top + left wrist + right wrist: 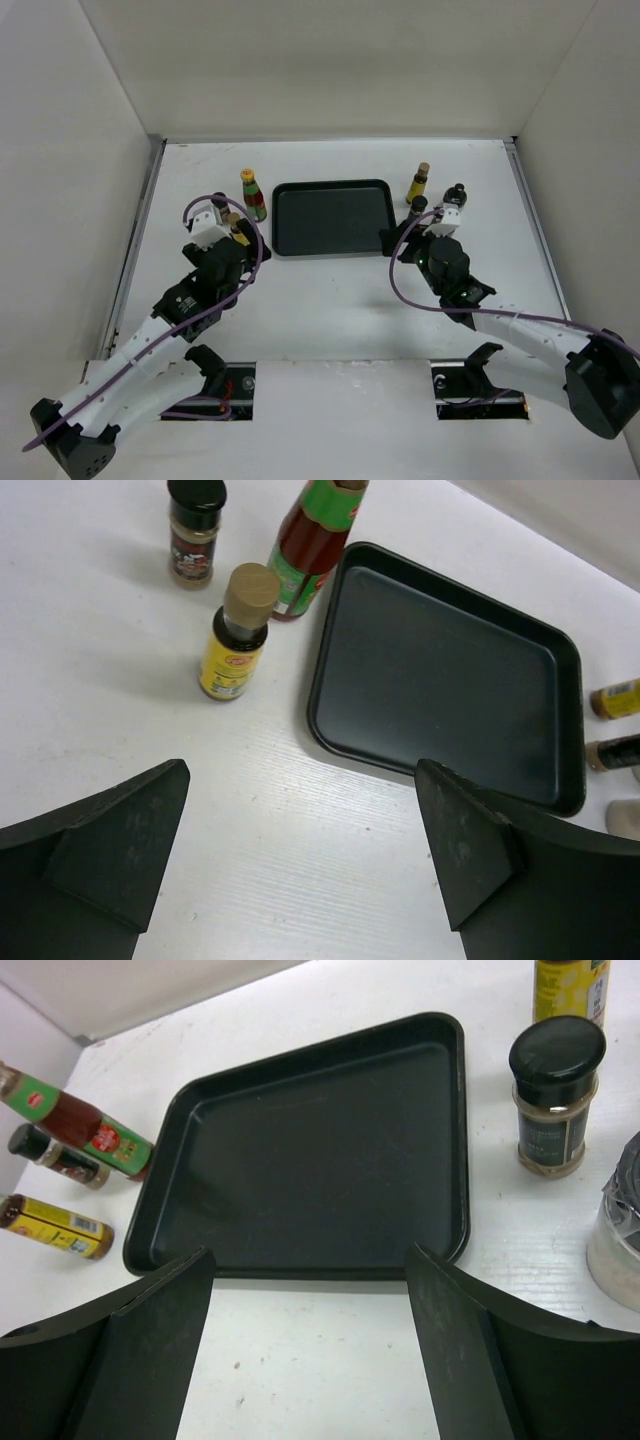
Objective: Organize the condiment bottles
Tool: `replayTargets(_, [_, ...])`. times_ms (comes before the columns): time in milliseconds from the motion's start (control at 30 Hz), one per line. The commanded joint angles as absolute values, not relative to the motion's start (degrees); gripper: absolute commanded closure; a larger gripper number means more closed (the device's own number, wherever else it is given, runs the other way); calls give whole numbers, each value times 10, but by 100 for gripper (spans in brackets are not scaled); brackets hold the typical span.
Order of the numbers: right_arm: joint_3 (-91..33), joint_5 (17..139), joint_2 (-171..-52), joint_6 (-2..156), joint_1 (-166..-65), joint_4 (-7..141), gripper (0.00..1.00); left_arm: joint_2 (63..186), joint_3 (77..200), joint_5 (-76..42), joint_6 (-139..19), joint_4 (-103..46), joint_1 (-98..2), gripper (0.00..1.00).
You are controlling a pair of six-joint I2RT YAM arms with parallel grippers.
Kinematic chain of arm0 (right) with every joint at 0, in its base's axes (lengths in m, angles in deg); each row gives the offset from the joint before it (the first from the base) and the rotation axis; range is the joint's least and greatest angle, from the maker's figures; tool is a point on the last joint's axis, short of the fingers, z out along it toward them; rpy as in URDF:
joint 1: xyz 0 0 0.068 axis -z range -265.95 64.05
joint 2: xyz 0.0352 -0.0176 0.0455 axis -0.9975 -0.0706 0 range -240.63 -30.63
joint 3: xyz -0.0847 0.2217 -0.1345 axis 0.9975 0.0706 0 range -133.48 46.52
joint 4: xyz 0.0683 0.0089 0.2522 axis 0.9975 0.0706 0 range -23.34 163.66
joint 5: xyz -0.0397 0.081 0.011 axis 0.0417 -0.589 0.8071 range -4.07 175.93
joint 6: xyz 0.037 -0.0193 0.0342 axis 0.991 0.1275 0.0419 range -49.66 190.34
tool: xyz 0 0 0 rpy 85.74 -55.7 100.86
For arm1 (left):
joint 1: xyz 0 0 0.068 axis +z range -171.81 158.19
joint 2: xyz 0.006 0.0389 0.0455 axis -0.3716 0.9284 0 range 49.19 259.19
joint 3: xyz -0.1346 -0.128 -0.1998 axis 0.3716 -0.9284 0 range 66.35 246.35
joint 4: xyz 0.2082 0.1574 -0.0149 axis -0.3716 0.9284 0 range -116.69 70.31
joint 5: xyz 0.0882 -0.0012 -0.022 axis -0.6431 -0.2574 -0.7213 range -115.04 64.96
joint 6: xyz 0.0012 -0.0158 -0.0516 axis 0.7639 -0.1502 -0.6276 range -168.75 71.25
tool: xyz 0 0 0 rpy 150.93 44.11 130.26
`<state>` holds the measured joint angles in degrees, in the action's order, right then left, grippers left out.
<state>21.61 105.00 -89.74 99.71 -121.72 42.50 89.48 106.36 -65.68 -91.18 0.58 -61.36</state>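
The condiment bottles are standing in two clusters flanking the black tray [330, 218], none of them inside it. The red sauce bottle [310, 545], the yellow tan-capped bottle [238, 635] and a black-capped spice jar [194, 532] are sitting close together off its left edge, while an amber bottle [418, 183], a dark-lidded jar [555, 1095] and a pale squat jar [622, 1250] are crowding its right edge. The left gripper [300, 780] is hovering just short of the yellow bottle, jaws spread wide and holding nothing. The right gripper [310, 1260] is also gaping empty, facing the tray's near rim with the jars just beside it. The likeliest trouble is the tight spacing: a wide finger reaching for one bottle is probably going to nudge its neighbour, and the tall, slim ones look easy to topple and roll. A bottle's base catching on the tray's raised rim could also tip it, and both arms working toward the tray at once are risking a clash. Everything is resting on a matte white table [330, 300], with plain white walls [330, 70] closing in behind and on both sides.
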Motion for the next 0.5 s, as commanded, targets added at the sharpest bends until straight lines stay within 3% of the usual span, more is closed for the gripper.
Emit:
replayTargets(0, [199, 1058, -905, 991, -1225, 391, 17, 901, 1057, -670, -907, 2, -603, 0])
replayTargets(167, [196, 1058, -907, 987, -1226, 393, 17, 933, 1058, -721, -898, -8, -578, 0])
replayTargets(333, [196, 1058, -909, 986, -1226, 394, 18, 953, 1038, -780, -838, -108, -578, 0])
replayTargets(433, [195, 1058, -909, 982, -1226, 393, 26, 966, 1040, -801, -797, -158, -572, 0])
replayTargets(467, [194, 1058, -910, 982, -1226, 393, 37, 970, 1045, -801, -784, -172, -567, 0])
